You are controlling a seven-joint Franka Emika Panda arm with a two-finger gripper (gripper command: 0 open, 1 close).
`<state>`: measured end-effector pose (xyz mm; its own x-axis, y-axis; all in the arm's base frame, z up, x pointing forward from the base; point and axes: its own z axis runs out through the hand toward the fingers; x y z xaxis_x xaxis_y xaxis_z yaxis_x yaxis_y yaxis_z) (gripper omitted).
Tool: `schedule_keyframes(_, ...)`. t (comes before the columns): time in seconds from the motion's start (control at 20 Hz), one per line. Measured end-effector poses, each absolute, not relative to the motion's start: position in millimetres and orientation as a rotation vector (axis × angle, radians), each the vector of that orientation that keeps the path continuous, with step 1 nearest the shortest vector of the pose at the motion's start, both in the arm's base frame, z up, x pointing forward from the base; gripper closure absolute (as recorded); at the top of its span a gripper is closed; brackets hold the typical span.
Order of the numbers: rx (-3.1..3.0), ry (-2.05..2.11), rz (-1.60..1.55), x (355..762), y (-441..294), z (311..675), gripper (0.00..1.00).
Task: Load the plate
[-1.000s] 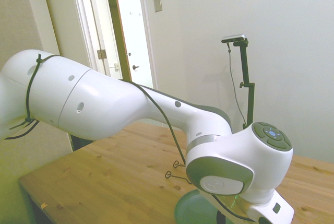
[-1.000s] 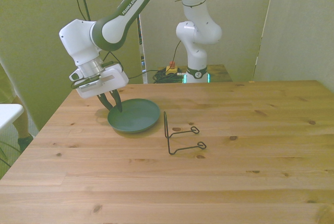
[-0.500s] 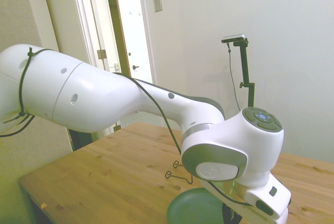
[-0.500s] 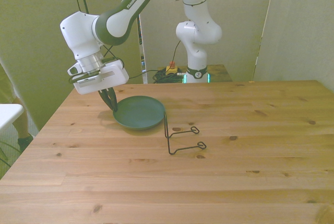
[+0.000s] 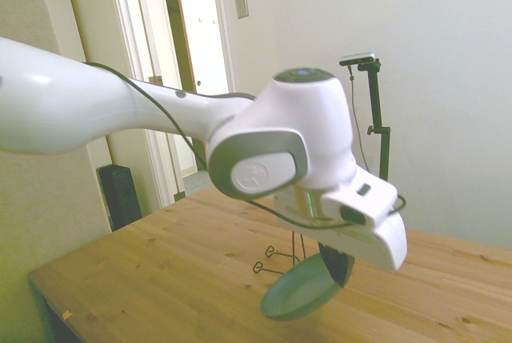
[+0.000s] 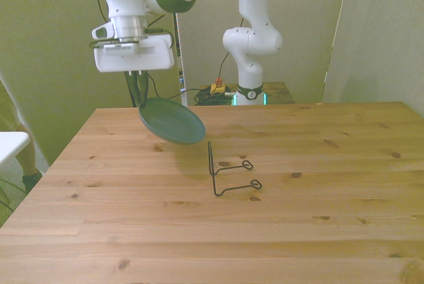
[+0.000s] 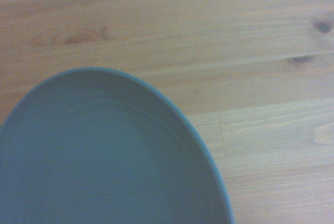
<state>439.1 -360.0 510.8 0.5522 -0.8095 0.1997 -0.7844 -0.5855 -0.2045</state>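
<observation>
Wrist view: plate (image 7: 104, 156) cut off, blurred

The plate (image 6: 171, 120) is held by its rim in the gripper (image 6: 138, 93), tilted, above the bench (image 6: 318, 218). The wire stand (image 6: 228, 171) is placed on the bench, below the plate and toward the front view's right, apart from it.

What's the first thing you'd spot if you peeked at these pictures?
The big white robot's hand holding a teal-green plate by its rim, tilted in the air above the wooden table. Next, a thin black wire stand sits on the table, toward the front view's right of the plate.
</observation>
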Motion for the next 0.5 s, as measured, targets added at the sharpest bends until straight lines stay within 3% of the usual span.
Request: schedule_keyframes(0.5,-2.849,1.380,-0.884,450,-241,656,1.00)
